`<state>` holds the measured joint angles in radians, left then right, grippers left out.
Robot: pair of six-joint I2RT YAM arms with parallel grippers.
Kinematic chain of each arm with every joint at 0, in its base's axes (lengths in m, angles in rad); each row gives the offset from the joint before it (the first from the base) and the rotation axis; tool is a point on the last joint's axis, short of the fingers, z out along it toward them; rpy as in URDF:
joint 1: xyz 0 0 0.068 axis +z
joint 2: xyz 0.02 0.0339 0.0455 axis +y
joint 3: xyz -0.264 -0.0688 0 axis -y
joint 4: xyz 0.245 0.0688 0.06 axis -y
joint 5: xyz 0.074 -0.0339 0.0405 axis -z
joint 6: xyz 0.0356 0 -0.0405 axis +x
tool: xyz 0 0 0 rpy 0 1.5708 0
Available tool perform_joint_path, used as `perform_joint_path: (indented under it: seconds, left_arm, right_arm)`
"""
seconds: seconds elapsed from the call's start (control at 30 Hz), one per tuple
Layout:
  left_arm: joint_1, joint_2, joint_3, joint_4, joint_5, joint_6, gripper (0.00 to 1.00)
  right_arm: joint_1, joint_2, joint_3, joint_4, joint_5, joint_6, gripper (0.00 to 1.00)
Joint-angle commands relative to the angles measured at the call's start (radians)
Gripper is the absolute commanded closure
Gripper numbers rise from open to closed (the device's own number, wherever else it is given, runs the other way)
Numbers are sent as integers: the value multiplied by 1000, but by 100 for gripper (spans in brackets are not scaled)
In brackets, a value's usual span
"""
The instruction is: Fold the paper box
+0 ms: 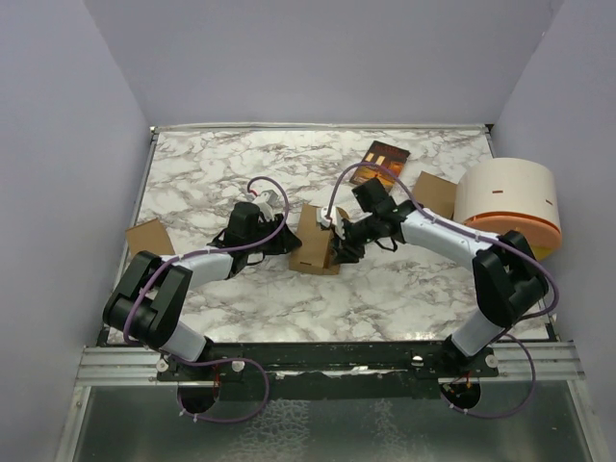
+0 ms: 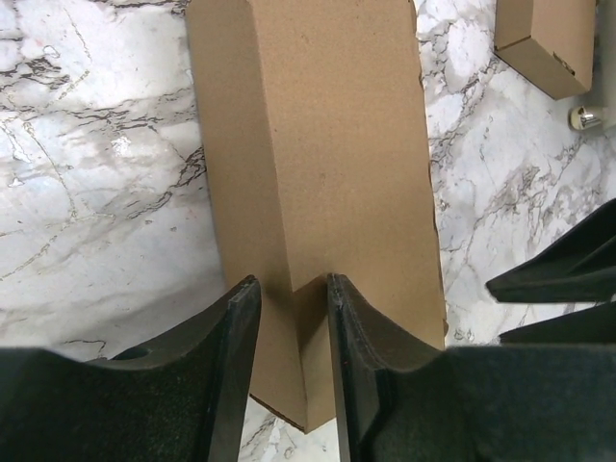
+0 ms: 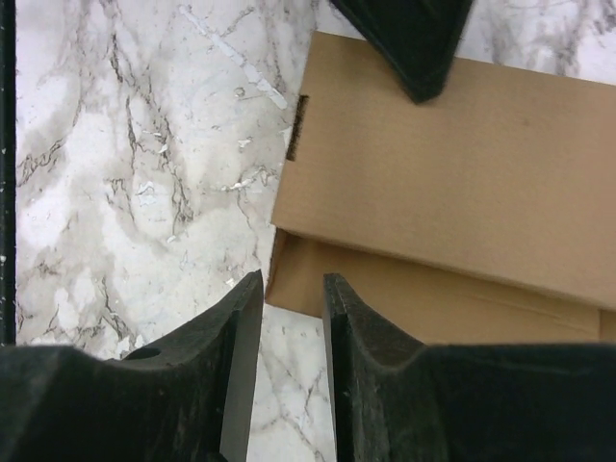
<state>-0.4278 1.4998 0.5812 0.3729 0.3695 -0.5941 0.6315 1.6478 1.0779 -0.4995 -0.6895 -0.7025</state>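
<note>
From overhead you see the paper box (image 1: 316, 245) near the middle of the tabletop (image 1: 212, 173), with the left tool (image 1: 287, 243) at its left edge and the right tool (image 1: 339, 250) at its right edge. Only your left wrist view shows the left tool parted over a raised fold, cardboard filling its gap. Only your right wrist view shows the right tool slightly parted, bare marble in the gap and the box's corner just past its tips.

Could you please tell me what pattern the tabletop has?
The tabletop is white marble with grey-brown veining, clearest in the left wrist view.
</note>
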Motion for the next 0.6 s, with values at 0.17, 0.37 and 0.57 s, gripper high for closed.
perform_joint_path:
  seconds: [0.17,0.37,0.57]
  left_arm:
    - [-4,-52,64,-109,-25,57,52]
    - [9,-134,95,-118,-75,103,45]
    - [47,-127,32,110,17,94,35]
  right_arm:
    - [-199,-87,-20,75,-163,103,68]
    - [-260,-142,-64,202,-147,162,64]
    - [-280,-134,-97,400,-127,213,19]
